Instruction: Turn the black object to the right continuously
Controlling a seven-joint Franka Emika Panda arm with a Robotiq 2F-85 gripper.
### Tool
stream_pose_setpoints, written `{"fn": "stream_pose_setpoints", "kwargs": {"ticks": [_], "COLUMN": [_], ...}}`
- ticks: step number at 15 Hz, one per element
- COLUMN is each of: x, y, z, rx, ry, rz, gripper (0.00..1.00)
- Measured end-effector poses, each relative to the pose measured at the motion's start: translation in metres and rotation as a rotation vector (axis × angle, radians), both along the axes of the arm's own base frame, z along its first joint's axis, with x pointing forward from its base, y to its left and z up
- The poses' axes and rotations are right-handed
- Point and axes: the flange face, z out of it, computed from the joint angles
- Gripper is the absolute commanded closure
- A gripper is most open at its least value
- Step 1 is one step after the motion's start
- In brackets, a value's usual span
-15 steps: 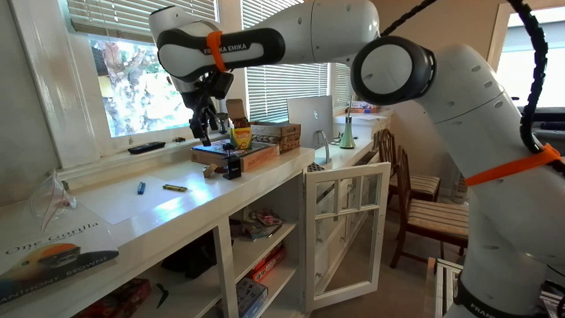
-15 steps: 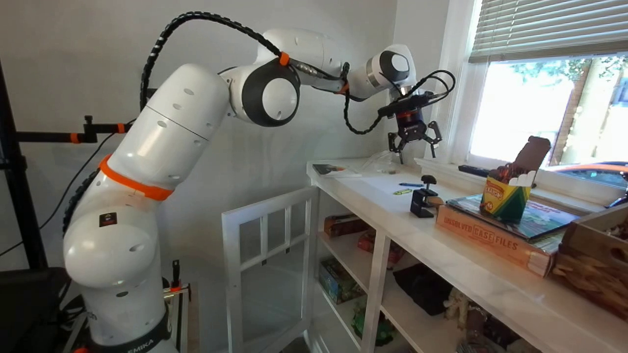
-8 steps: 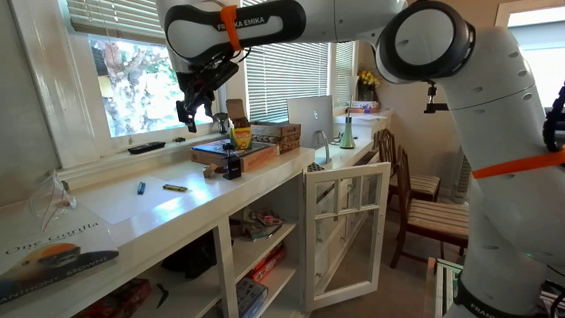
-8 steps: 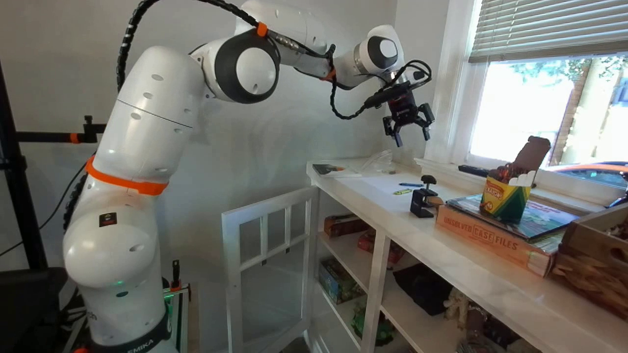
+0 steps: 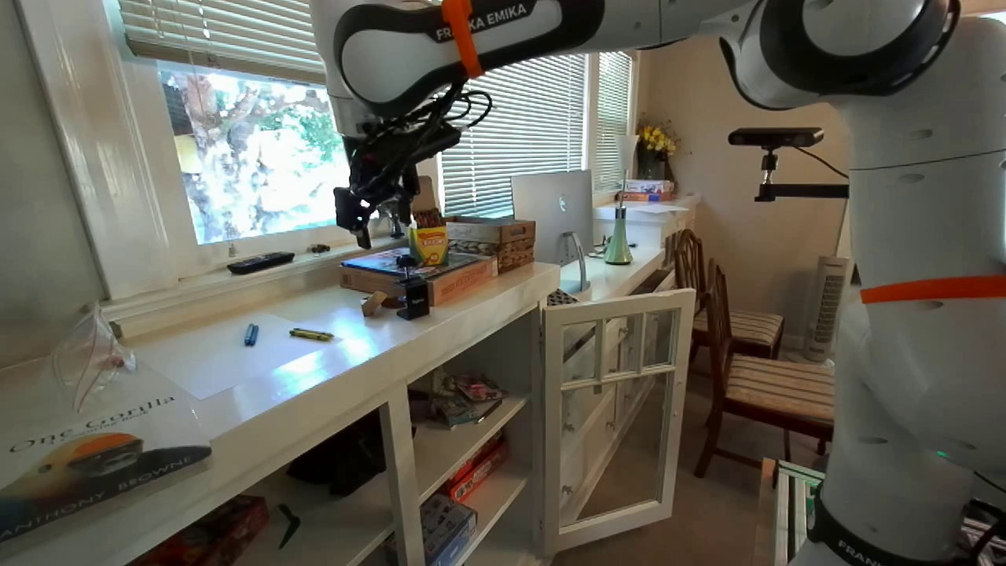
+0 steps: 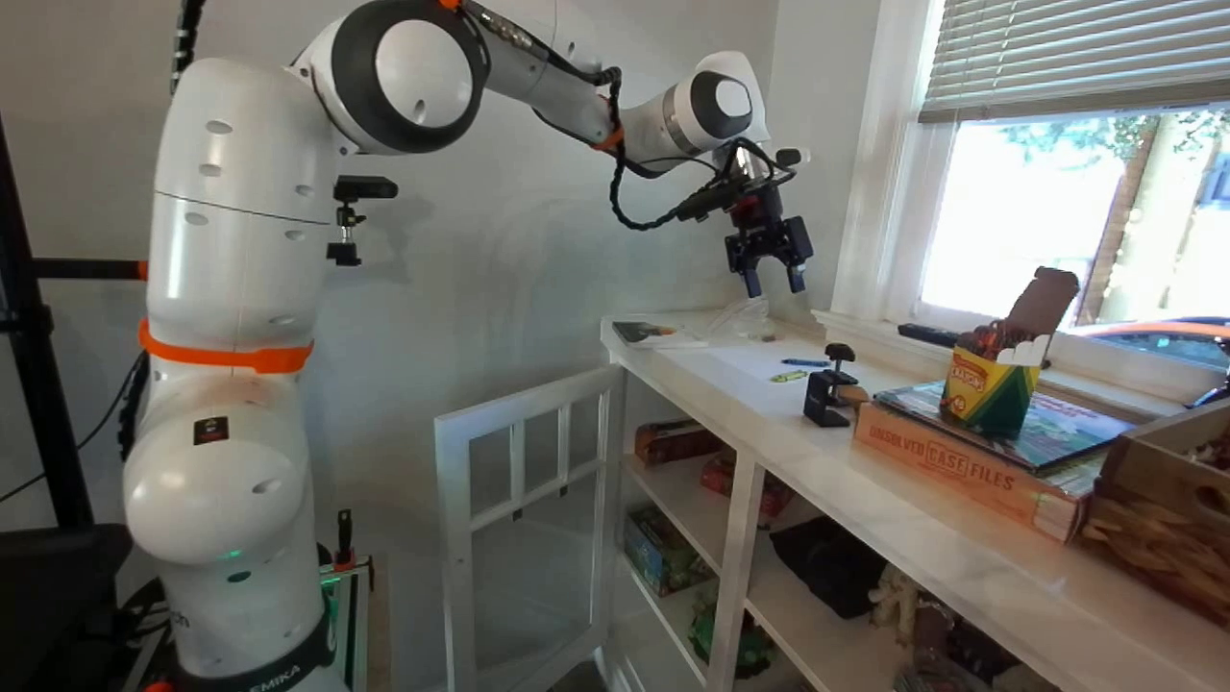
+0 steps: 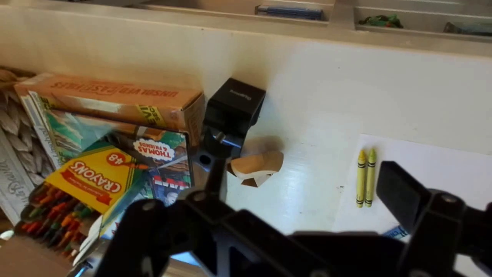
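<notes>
Tool (image 6: 775,285), black, two-fingered: jaws spread wide, tips downward, above the tabletop (image 7: 326,84) and higher than the orange game box (image 6: 961,469).

Black object (image 6: 826,398), blocky, knob on top: upright on the tabletop, just beside one end of the game box, by its corner near the tabletop's front edge; apart from the tool.

Brown cardboard piece (image 7: 259,164): same end of the game box, nearer the window (image 5: 259,165) than the black object; whether those two touch, unclear.

Thomas & Friends title (image 7: 154,149), illustrated cover up: flat on the game box.

Crayon carton (image 7: 96,177), yellow and green, flap raised, full of assorted crayons (image 7: 61,219): on that title, above the game box.

Yellow-green crayons (image 7: 365,180), two, side by side: on white paper (image 7: 430,161), off the game box's black-object end.

Blue crayons (image 5: 251,335): on the same paper, farther from the game box.

Clear plastic bag (image 5: 90,354): farther out, same direction from the game box.

Book "One Gorilla" (image 5: 94,460): same direction, well apart from the game box.

Brown woven box (image 6: 1163,548): just beside the game box's opposite end.

Monitor (image 5: 550,212), silver: past the brown woven box, well apart from the game box.
</notes>
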Motion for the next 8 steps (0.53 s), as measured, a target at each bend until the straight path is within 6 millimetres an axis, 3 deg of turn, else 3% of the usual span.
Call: {"fn": "stream_pose_setpoints", "kwargs": {"ticks": [8], "x": [-0.061], "y": [-0.008], "z": [0.002], "rx": [0.072], "ry": [-0.146], "rz": [-0.128], "gripper": [0.00]}}
